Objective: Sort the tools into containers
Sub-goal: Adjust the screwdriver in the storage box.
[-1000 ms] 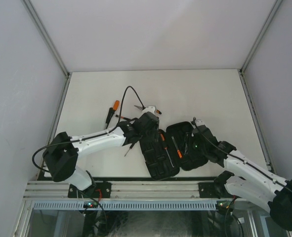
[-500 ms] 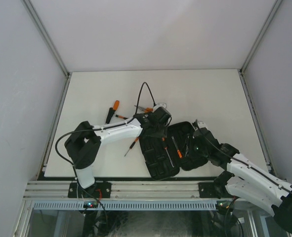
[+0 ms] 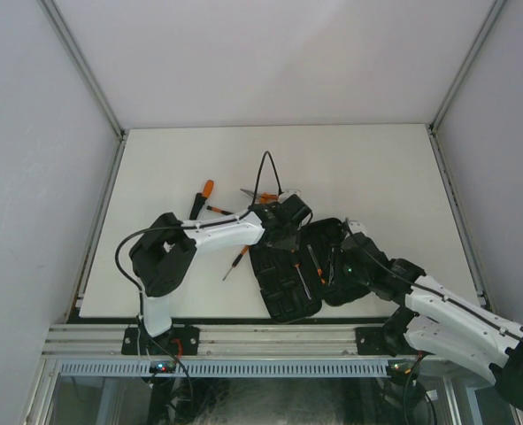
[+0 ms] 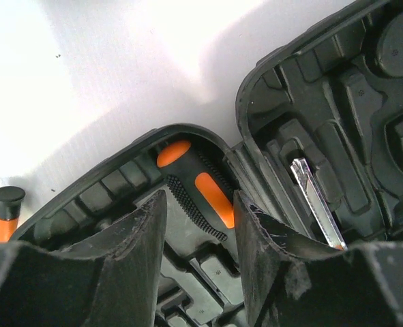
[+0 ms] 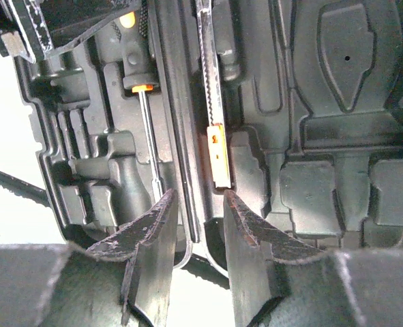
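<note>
1. So, the black ribbed plastic clamshell case (image 3: 283, 292) lies open on the white table (image 3: 358, 168), both moulded halves facing up, near the arm bases.
2. The left gripper (image 4: 200, 196) hangs over the far end of the case's left half. Its fingers (image 4: 143, 252) are partway apart with nothing clamped.
3. A thick orange-and-black screwdriver handle (image 4: 181, 163) sits in a slot of that left half. It lies in the gap between the left fingers and below them. It is narrower than the gap, and its lower end is hidden behind one finger.
4. The right gripper (image 5: 200, 197) is over the middle of the case, with its fingers (image 5: 245, 238) partway apart. They straddle the ridge where the two halves join — can't tell whether they pinch it.
5. In the left half, a thin metal-shaft screwdriver with orange collar (image 5: 141, 87) lies in its slot, its tip just beside one right fingertip.
6. In the right half, a flat toothed metal blade with orange end (image 5: 209, 88) lies along the ridge, its orange end near the other right fingertip.
7. Loose tools lie on the table left of the case:
   - a small orange-handled screwdriver (image 3: 234, 263), just beside the left half
   - a stubby black-and-orange tool (image 3: 201, 198), farther off
   - orange-handled pliers (image 3: 259, 192) beyond the left gripper, partly hidden by a cable
</note>
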Motion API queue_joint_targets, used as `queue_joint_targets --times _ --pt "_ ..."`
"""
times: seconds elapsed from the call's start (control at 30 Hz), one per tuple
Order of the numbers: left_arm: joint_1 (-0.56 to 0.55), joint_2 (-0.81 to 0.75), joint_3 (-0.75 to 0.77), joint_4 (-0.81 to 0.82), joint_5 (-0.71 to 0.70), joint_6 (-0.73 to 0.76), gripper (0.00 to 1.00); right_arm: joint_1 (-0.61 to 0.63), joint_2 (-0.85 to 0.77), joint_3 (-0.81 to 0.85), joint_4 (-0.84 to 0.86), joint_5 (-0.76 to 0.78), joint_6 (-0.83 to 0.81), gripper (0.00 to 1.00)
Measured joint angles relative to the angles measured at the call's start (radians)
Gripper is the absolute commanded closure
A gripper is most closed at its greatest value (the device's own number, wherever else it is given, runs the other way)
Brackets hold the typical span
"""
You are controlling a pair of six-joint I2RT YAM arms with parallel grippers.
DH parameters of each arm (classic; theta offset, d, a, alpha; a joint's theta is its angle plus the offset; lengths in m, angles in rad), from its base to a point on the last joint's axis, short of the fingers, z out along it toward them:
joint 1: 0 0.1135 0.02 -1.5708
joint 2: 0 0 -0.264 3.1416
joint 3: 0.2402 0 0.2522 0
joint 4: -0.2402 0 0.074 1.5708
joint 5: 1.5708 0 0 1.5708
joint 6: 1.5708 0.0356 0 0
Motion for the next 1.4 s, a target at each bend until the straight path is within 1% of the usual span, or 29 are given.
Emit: queue_joint_targets --times 0.23,0.43,0.57,0.7,1.07,1.23,1.4 --pt "-0.002 0.014 0.003 0.012 -0.003 -0.005 0.58 0.042 0.022 0.0 0.0 0.002 0.019 0.7" --pt "-0.003 0.015 0.003 0.013 -0.011 -0.018 0.61 0.082 0.034 -0.003 0.008 -0.01 0.04 0.77" --pt "-0.003 0.015 0.003 0.014 -0.012 -0.02 0.63 0.103 0.035 -0.004 0.04 -0.038 0.052 0.79" --pt "-0.003 0.015 0.003 0.015 -0.018 -0.026 0.63 0.121 0.051 -0.004 0.072 -0.062 0.063 0.8" --pt "-0.003 0.015 0.003 0.021 -0.021 -0.027 0.64 0.193 0.144 -0.005 0.111 -0.063 0.1 0.8" --pt "-0.003 0.015 0.003 0.021 -0.021 -0.027 0.64 0.241 0.145 -0.008 0.144 -0.033 0.138 0.81" --pt "-0.003 0.015 0.003 0.021 -0.022 -0.03 0.64 0.299 0.158 -0.008 0.153 0.062 0.206 0.8"
